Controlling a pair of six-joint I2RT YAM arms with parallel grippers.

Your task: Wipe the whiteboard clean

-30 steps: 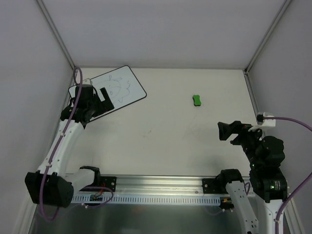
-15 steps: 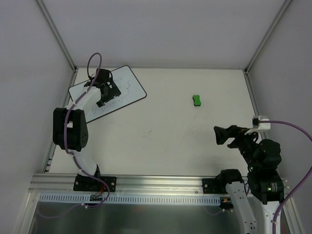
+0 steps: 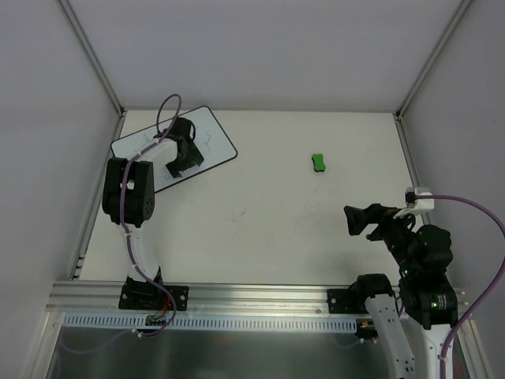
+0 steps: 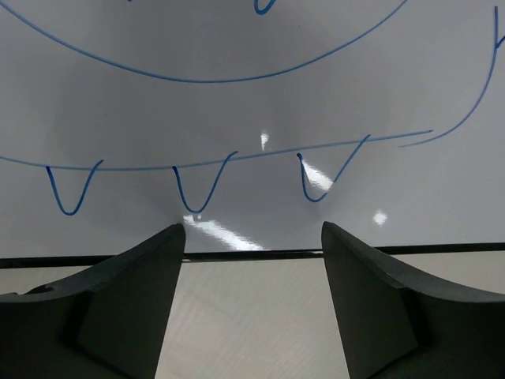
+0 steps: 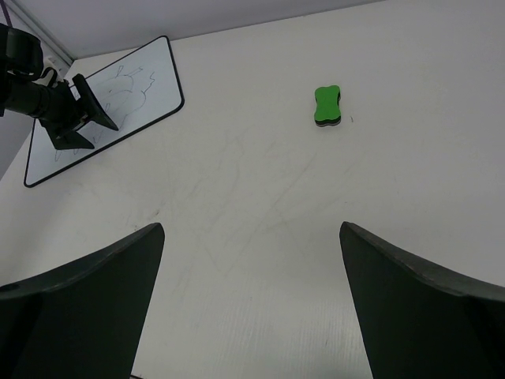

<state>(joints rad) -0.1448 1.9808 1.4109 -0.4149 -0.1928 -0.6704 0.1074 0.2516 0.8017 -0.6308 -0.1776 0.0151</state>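
The whiteboard [image 3: 215, 136] lies flat at the far left of the table, with blue line doodles [image 4: 197, 193] on it. My left gripper [image 3: 188, 158] hangs low over its near long edge, jaws apart and nothing between them. In the left wrist view the board's black edge [image 4: 252, 254] runs between my fingers [image 4: 150, 268]. The right wrist view shows the whiteboard [image 5: 138, 87] with the left gripper [image 5: 79, 118] on its near side. A small green eraser [image 3: 318, 162] lies alone right of centre. My right gripper [image 3: 357, 219] hovers open near the right side, well short of the eraser [image 5: 326, 105].
Grey walls with metal posts close in the table [image 3: 260, 221] on the left, back and right. An aluminium rail [image 3: 252, 296] carrying both arm bases runs along the near edge. The left arm's purple cable [image 3: 166, 110] loops above the board.
The left arm has leaned forward and down and reached further over the board, its gripper sliding right along the near edge while its jaws narrowed a little. The right gripper drifted slightly left.
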